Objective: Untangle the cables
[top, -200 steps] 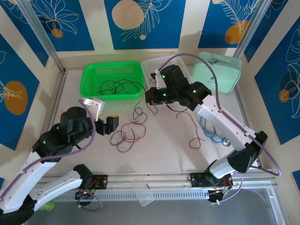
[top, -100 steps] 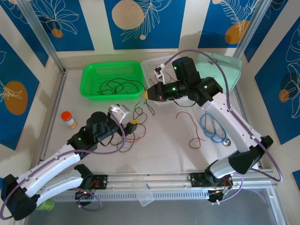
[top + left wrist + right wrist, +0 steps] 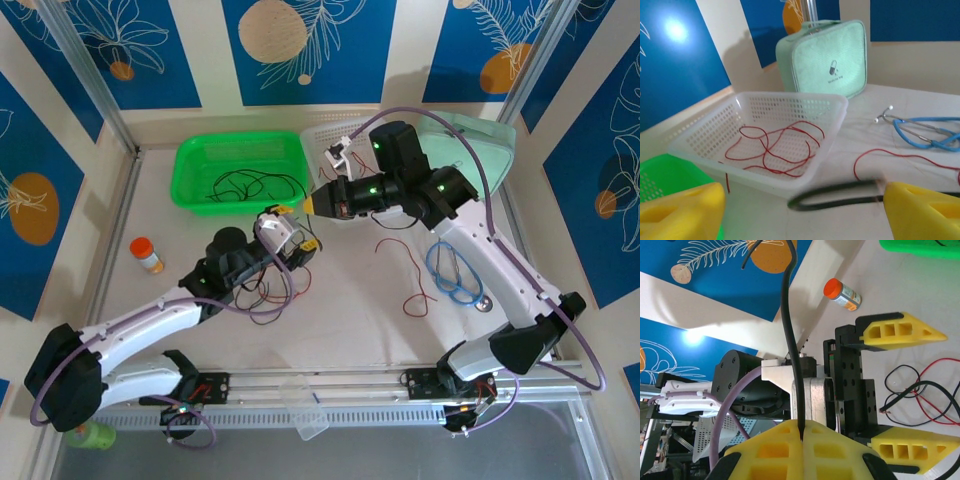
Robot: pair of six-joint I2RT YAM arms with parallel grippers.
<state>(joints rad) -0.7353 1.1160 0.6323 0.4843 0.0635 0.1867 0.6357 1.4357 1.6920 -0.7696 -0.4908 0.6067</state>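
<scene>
black cable [image 3: 789, 340] | pinched in right claw [image 3: 802, 434] | left claw [image 3: 802, 212] spread wide

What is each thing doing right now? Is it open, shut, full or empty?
left gripper: open
right gripper: shut on a black cable
green basket: holds black cables
white basket: holds a red cable
mint case: closed, standing upright
bottle: orange cap on
stethoscope: lying flat on the table
loose cables: red and black, tangled
</scene>
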